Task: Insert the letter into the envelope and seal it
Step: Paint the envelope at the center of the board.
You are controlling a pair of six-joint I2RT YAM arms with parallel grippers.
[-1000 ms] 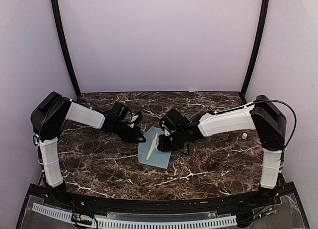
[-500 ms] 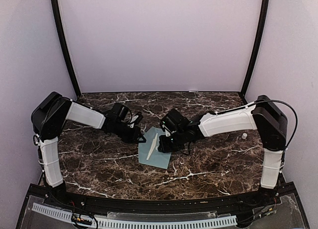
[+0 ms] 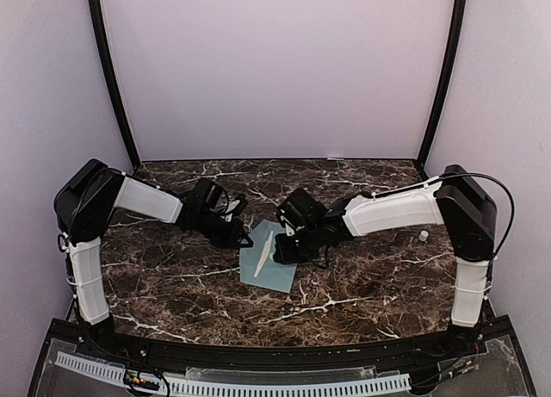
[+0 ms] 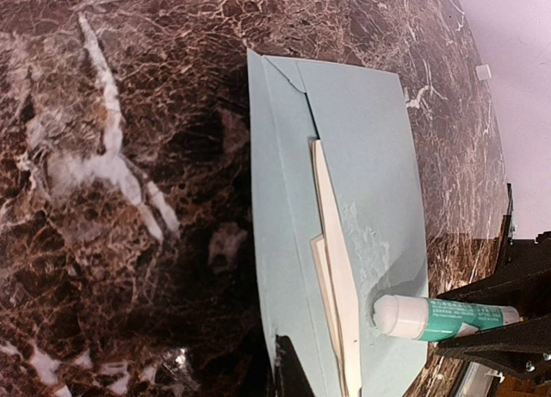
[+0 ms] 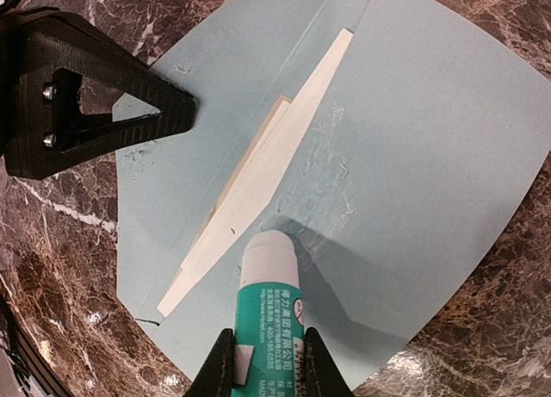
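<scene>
Over in the middle of the tabletop (image 3: 172, 285) we've got the envelope (image 5: 413, 156) lying flat and a bit skewed, right between the two arms. It's the pale teal one. A long pointed white strip (image 5: 275, 156) runs down its middle, with a cream edge peeking out alongside. We honestly can't tell whether that strip is the flap's inside or a sheet tucked in.

Our right fingers (image 3: 280, 253) are clamped around a glue stick (image 5: 269, 302), the white tube with the green label. They're only open as wide as the tube itself. Its rounded white tip sits down on the teal paper just beside the strip's wide part, and we can see shiny smeary patches on the paper around that spot.

Our left fingers (image 3: 244, 239) are squeezed fully together with nothing between them. From the right wrist view the black tip sits over the envelope's edge on the far side of the strip from the glue. It looks like it's touching, but we can't be sure.

Off to the right, well apart from all that, a small white piece (image 3: 424, 236) sits on the marble near the right arm.
</scene>
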